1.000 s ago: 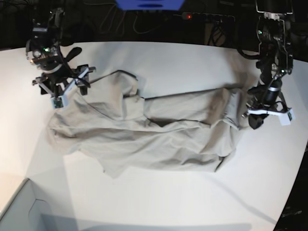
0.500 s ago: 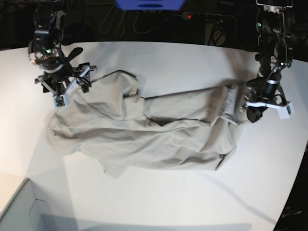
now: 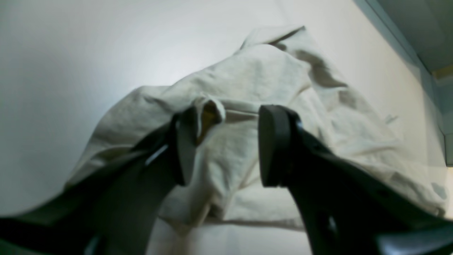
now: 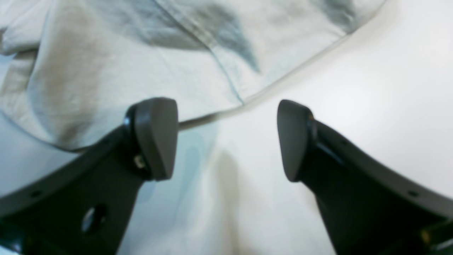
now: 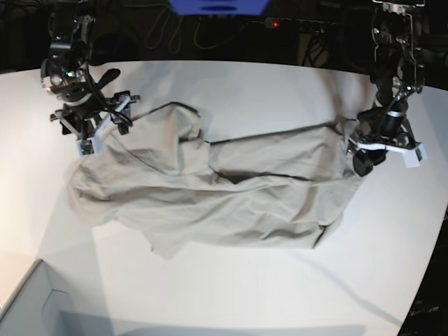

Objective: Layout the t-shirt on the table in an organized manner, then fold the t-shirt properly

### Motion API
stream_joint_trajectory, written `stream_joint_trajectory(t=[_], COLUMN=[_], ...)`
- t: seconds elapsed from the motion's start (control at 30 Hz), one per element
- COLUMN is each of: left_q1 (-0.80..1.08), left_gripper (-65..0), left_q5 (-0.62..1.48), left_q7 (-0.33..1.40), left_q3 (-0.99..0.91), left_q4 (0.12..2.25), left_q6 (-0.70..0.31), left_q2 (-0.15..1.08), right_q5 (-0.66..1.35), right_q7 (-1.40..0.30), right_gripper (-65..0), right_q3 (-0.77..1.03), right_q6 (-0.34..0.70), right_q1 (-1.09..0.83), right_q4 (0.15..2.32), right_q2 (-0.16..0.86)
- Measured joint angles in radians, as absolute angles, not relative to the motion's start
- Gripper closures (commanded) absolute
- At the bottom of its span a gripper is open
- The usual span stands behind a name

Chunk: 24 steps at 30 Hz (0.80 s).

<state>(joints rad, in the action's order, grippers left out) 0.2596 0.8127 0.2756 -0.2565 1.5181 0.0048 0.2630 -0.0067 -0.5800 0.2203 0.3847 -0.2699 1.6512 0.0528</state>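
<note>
Lying crumpled across the counter (image 5: 280,77), the t-shirt (image 5: 266,210) looks light and limp, likely to sag and wrinkle unless taken at two spread points, a hem corner or sleeve end. The left jaws stand parted over its bunched cloth, a small raised fold between the tips; contact there cannot be told, but nothing appears pinched. The right jaws stand wide beside the shirt's edge, holding nothing.

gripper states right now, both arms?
Left gripper: open, holding nothing, t-shirt between its fingers.
Right gripper: open wide, empty.
</note>
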Motion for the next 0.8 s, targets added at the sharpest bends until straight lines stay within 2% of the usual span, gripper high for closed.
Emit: stream_joint_trajectory(t=[0.53, 0.8], left_q1=[0.26, 0.234], left_gripper=[-28.0, -28.0], left_q5=[0.813, 0.806], left_q7=[0.278, 0.279], left_q3=[-0.26, -0.247], left_q4=[1.514, 1.402], left_q6=[0.009, 0.016], left_q2=[0.3, 0.316], right_q5=[-0.006, -0.007], right_q7=[-0.58, -0.58], right_gripper=[-44.1, -44.1], right_q3=[0.22, 0.22], right_q6=[0.385, 0.385], right_q1=[-0.266, -0.266], right_q4=[1.651, 1.651], right_q2=[0.055, 0.055])
